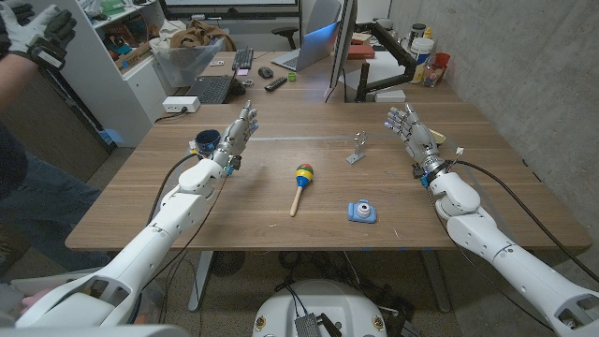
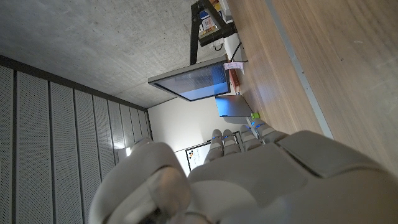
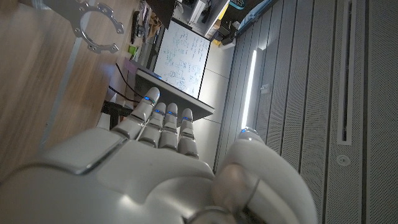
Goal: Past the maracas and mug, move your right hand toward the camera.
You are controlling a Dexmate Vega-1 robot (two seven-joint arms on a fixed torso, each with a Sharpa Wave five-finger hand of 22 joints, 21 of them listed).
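Standing on its edge with the palm upright, the right hand (image 1: 409,126) keeps its fingers (image 1: 401,117) straight, spread a little and holding nothing; it hovers over the right side of the wooden counter (image 1: 487,154) and touches no object. In the right wrist view the same right hand (image 3: 155,168) shows its palm, fingers (image 3: 163,121) extended side by side and the thumb set apart.

The left hand (image 1: 240,131) mirrors it on the left side, palm upright, its fingers (image 1: 248,117) straight, slightly parted and empty. The left wrist view shows the palm of this left hand (image 2: 249,180) with fingers (image 2: 230,142) stretched out.

The camera (image 1: 362,212) is a small blue toy with a round lens ring on its face, lying near the counter's front edge, well apart from the right hand and nearer the robot than it. A maraca (image 1: 301,183) with bands of yellow, red, green and blue and a pale wooden handle lies left of the camera, near the counter's middle. A dark blue mug (image 1: 207,142) stands just beside the left hand. A small metal bracket (image 1: 357,148) stands between the maraca and the right hand; its ringed part (image 3: 99,28) shows in the right wrist view.
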